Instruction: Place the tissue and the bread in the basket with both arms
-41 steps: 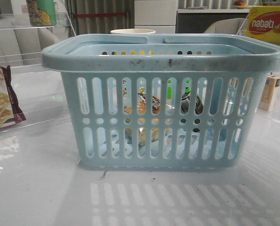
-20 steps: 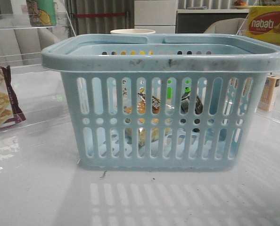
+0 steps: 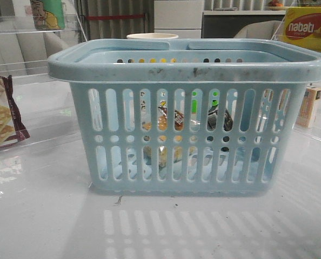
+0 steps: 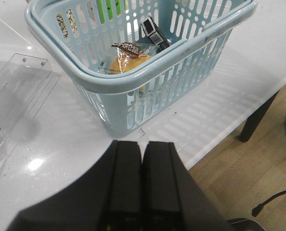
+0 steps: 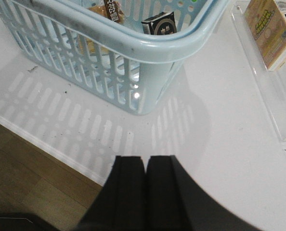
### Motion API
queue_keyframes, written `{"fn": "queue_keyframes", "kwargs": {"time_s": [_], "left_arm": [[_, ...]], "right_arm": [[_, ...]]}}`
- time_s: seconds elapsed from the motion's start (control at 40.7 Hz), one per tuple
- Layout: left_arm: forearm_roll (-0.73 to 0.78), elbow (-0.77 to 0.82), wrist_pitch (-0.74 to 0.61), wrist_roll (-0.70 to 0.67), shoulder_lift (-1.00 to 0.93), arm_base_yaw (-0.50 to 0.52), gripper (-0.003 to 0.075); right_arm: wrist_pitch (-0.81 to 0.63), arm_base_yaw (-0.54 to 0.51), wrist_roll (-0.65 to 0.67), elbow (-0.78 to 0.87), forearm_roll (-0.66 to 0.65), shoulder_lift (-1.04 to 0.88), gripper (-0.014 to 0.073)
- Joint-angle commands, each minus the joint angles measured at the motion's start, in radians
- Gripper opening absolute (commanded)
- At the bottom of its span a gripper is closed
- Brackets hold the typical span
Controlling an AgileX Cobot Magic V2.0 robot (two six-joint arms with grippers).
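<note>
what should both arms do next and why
Probably nothing more than hold back or go home: the bread and the tissue both lie inside the basket, and the left gripper and right gripper are shut, empty and clear of it.

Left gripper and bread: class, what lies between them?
In the left wrist view, bare white table, then the basket near wall, separates the left gripper from the bread.

It looked like a mock shop: snack boxes (image 3: 308, 28) on clear shelves (image 3: 31, 24) stood behind a shopping basket (image 3: 187, 67).
</note>
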Motion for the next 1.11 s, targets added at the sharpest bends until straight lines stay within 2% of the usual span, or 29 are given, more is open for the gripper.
{"fn": "queue_keyframes", "kwargs": {"time_s": [0.0, 0.098, 0.172, 0.295, 0.443, 0.615, 0.713, 0.861, 1.082], "left_arm": [[-0.008, -0.028, -0.078, 0.000, 0.001, -0.005, 0.0091], [-0.010, -0.025, -0.080, 0.000, -0.016, -0.003, 0.0091], [-0.024, -0.017, -0.080, 0.000, -0.037, 0.044, 0.0091], [-0.004, 0.031, -0.120, 0.000, -0.120, 0.197, 0.0091], [0.009, 0.171, -0.294, 0.000, -0.278, 0.424, 0.0091], [0.035, 0.348, -0.430, 0.000, -0.408, 0.589, 0.0091], [0.058, 0.445, -0.501, -0.021, -0.461, 0.624, 0.0091], [0.128, 0.572, -0.612, -0.140, -0.524, 0.624, 0.0091], [0.128, 0.741, -0.807, -0.140, -0.596, 0.624, 0.0091]], "right_arm": [[-0.067, 0.002, -0.001, -0.027, -0.002, 0.002, 0.0055], [-0.067, 0.002, -0.001, -0.027, -0.002, 0.002, 0.0055], [-0.067, 0.002, -0.001, -0.027, -0.002, 0.002, 0.0055], [-0.066, 0.002, -0.001, -0.027, -0.002, 0.002, 0.0055], [-0.066, 0.002, -0.001, -0.027, -0.002, 0.002, 0.0055], [-0.066, 0.002, -0.001, -0.027, -0.002, 0.002, 0.0055], [-0.066, 0.002, -0.001, -0.027, -0.002, 0.002, 0.0055], [-0.066, 0.002, -0.001, -0.027, -0.002, 0.002, 0.0055], [-0.066, 0.002, -0.001, -0.027, -0.002, 0.002, 0.0055]]}}
